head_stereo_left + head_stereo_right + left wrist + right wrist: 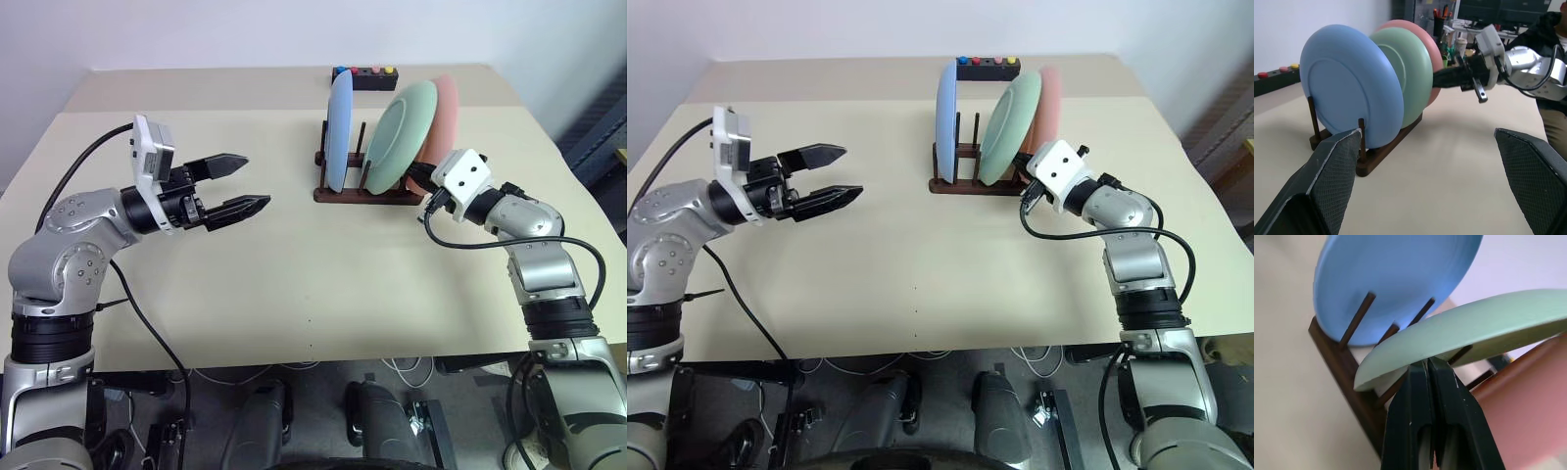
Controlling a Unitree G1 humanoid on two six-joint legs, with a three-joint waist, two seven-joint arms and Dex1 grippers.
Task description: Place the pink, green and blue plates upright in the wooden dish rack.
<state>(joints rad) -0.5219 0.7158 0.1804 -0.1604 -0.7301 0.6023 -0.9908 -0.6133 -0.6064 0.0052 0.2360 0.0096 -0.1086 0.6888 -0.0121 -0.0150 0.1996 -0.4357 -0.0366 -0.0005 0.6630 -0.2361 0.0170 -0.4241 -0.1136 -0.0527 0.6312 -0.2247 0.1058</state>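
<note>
blue plate (340, 132), green plate (404, 122), pink plate (447, 108), brown rack (364, 194)

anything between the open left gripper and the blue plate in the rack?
Nothing visible. The left gripper hangs open over bare table, facing the blue plate, which stands at the near end of the wooden dish rack.

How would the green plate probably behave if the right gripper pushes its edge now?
The green plate leans tilted in the wooden dish rack, so a push would probably tip it between the pegs. It looks stiff, so it should not bend. Its matte rim may still slide off the shut right gripper.
</note>
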